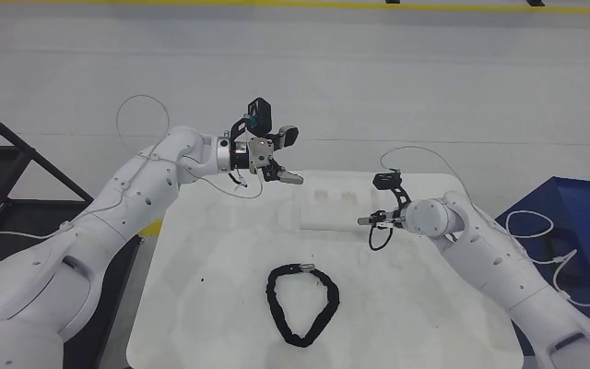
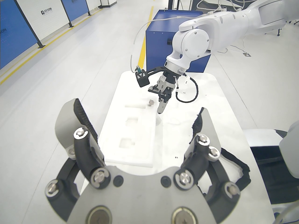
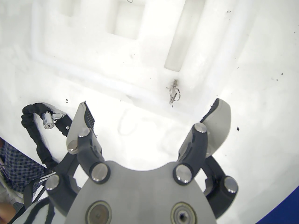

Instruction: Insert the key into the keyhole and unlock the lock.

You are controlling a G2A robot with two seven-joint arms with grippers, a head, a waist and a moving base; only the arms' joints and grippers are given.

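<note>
Key [image 3: 174,92] | on foam block [image 3: 93,54] | just beyond spread right fingers [image 3: 80,120]

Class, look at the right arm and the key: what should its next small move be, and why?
Probably lower the right arm until its jaws straddle the key. The jaws stand open and empty, short of the key, which lies on the foam; the lock sits untouched on the table.
</note>
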